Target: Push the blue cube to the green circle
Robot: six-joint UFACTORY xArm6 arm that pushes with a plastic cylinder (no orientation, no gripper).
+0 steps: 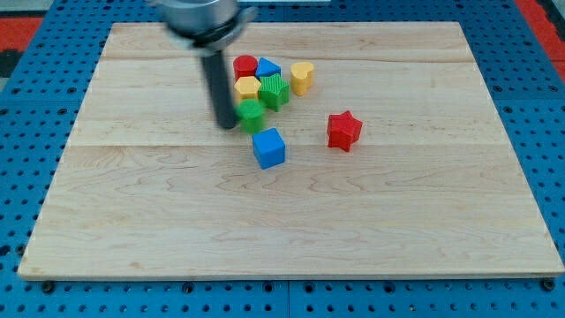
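Wooden board (291, 221), pale and planked, is shown lying on a blue pegboard (547, 132). No gripper is fitted; the arm ends in a dark rod, whose tip (228, 124) is set down on the board left of centre, so nothing is clasped or held. The blue cube (269, 147) is seen standing alone near the board's middle, to the right of the tip and slightly nearer the view's bottom. The green circle (252, 115) is seen just right of the tip, apparently touching it or nearly so, and just above and left of the blue cube, with a narrow gap between the two. Farther off, a cluster is formed by a yellow block (247, 87), a ribbed green block (274, 91), a red block (244, 64), a blue block (268, 68) and a yellow block at the right (302, 78). A red star (343, 131) is placed well apart at the right. Since the cube lies below and right of its goal, the tip would be judged to need carrying round to the cube's lower right side, so that a short push towards the upper left could be made.
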